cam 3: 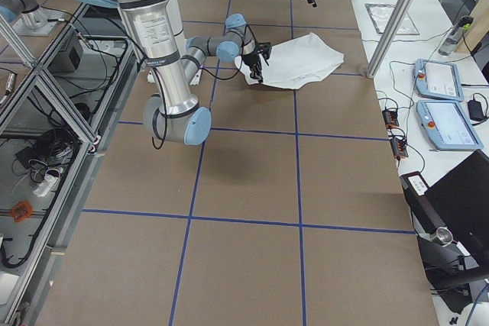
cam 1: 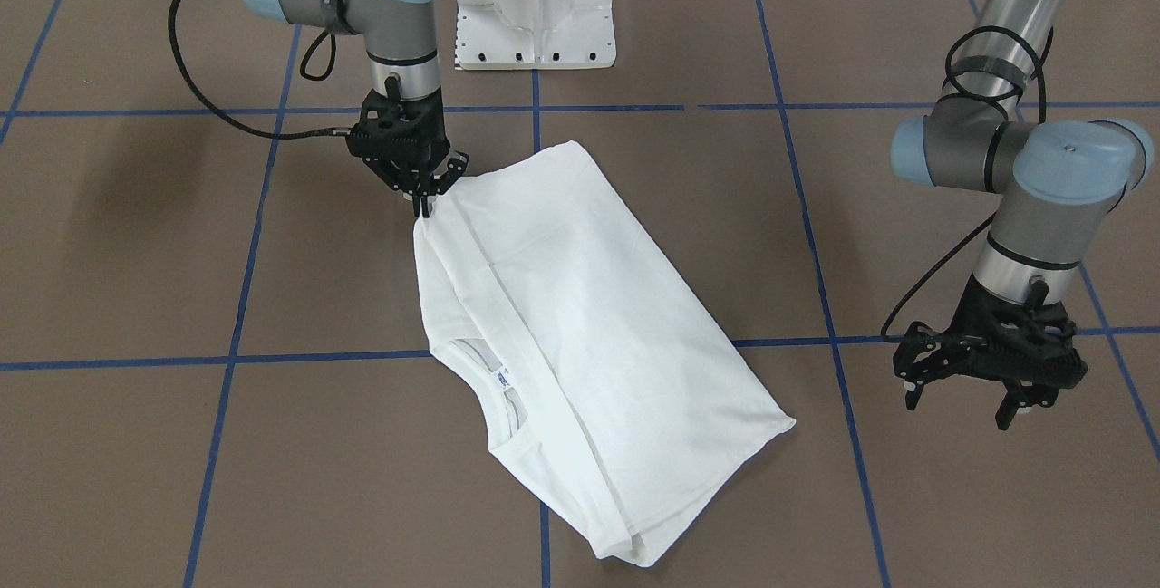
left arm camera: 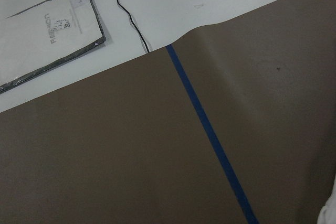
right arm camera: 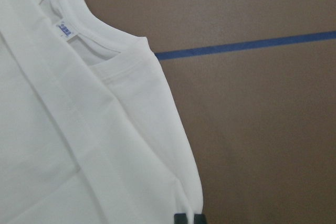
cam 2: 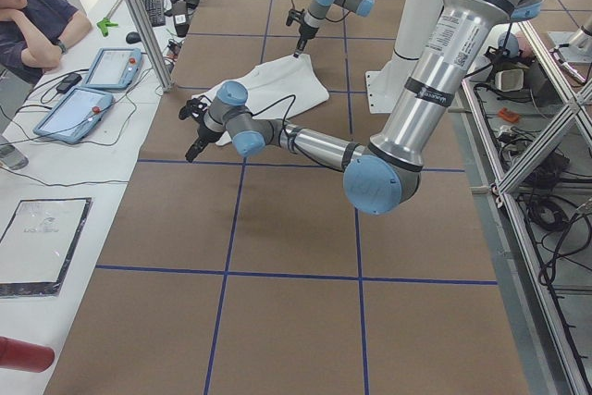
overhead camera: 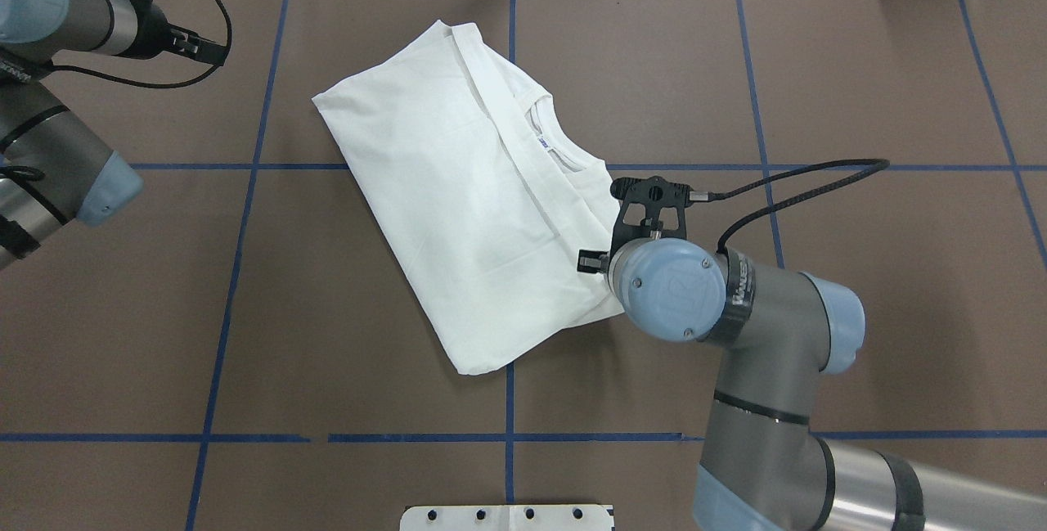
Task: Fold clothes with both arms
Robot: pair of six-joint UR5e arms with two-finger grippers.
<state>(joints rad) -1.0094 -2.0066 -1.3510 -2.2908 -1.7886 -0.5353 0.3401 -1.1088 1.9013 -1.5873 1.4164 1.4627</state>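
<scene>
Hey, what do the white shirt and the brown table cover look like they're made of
The white folded T-shirt: likely soft cotton knit, matte; ribbed collar, stitched hems, limp creases. Brown table covering: probably paper or thin card, matte; its edge lifts in a wave over the white surface.

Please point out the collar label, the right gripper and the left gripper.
collar label [cam 1: 501, 379]: front-facing view, its middle.
right gripper [cam 1: 423, 207]: front-facing view, between fingertips.
left gripper [cam 1: 957, 414]: front-facing view, between fingertips.

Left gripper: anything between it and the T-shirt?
Nothing visible. The left gripper hovers open off to the side of the T-shirt, with only bare table and its blue tape lines between them. The right gripper is shut on one corner of the T-shirt.
</scene>
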